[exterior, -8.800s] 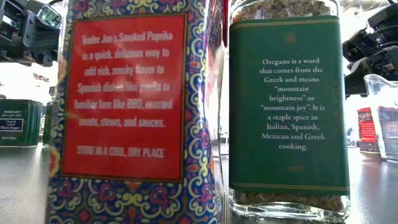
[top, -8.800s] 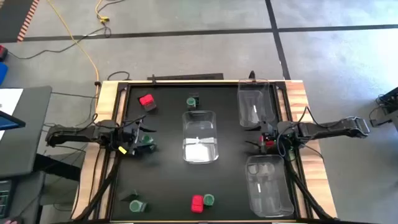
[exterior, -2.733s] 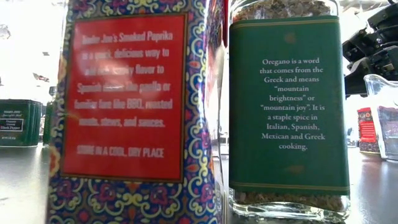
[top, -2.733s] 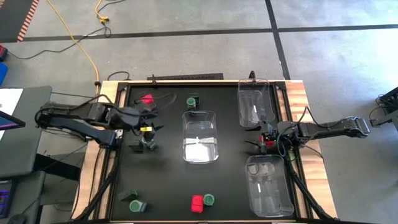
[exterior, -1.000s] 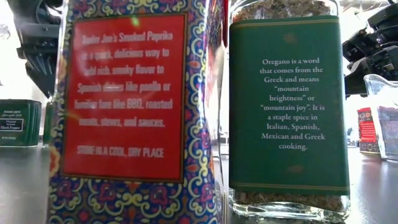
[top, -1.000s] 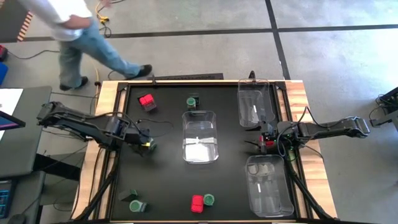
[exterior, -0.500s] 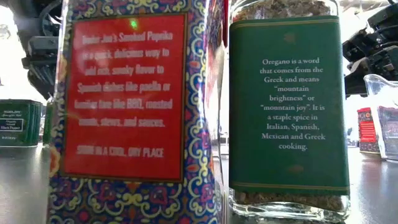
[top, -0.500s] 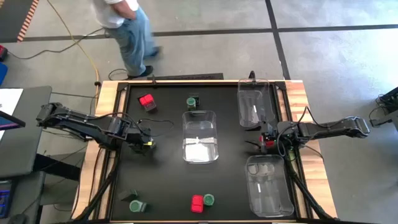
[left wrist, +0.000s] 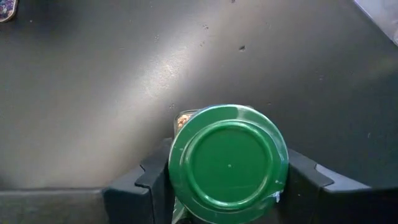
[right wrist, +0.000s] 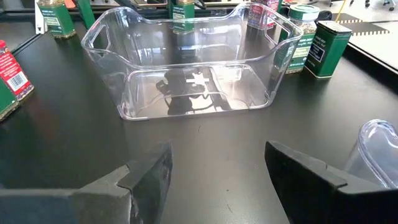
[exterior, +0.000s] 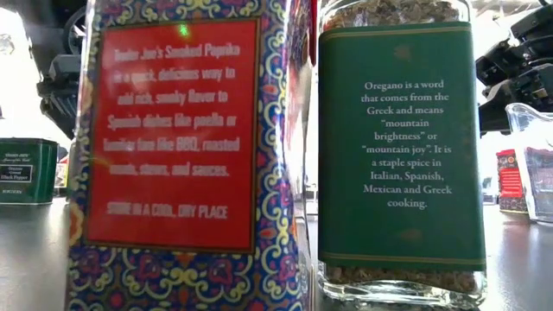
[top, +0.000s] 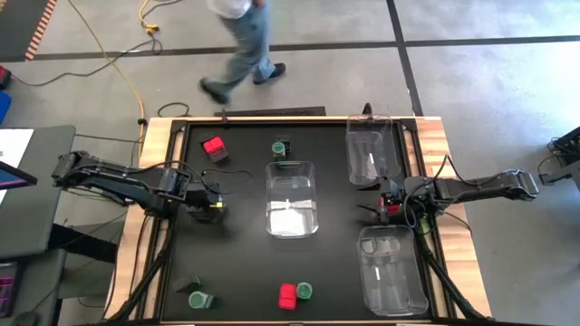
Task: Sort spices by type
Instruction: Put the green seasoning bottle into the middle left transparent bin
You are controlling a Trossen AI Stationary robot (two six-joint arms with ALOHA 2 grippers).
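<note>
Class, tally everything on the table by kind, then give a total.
Red boxes: 3
Green-lidded jars: 4
Dark tins: 3
Clear bins: 3
Total: 13

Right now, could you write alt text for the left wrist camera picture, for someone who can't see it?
Seen from straight above, a spice jar with a round green lid sits between the left gripper, one dark finger close on each side of it. The jar stands on a bare black table, with a glint of a clear bin at the far corner.
</note>
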